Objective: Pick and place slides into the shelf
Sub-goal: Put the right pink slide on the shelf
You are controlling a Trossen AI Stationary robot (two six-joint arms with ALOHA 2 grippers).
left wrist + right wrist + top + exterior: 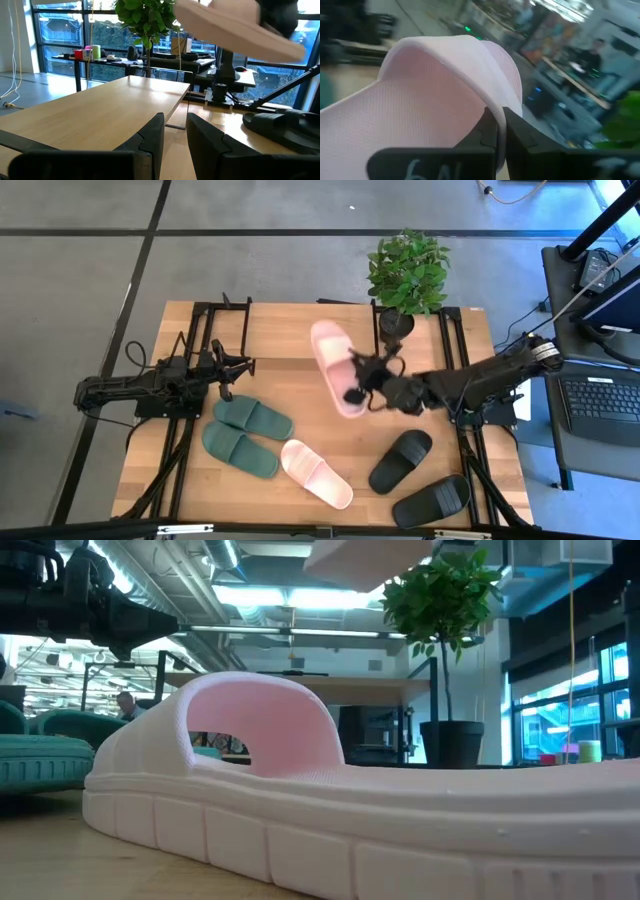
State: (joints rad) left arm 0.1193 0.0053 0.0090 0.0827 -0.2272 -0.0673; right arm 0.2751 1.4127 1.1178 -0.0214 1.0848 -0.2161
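Closest to the low camera: light pink rubber slide sandal (pixel 330 810) lying on the wooden surface (pixel 60 850), wide strap arched up.

From above: right gripper (pixel 362 385) pinching a second light pink slide sandal (pixel 333 365) by its strap edge, raised over the low shelf's light wooden top board (pixel 280 340). Dark green pair (pixel 245 435) and black pair (pixel 415 475) lying on the surface nearer the front. Left gripper (pixel 240 367) waiting at the shelf's left end.

Left wrist: fingers (pixel 150 145) spread, holding nothing.

Right wrist: fingers (pixel 492 132) clamped on the strap edge.

Best lowered level, sole flat onto the shelf, released only once settled.
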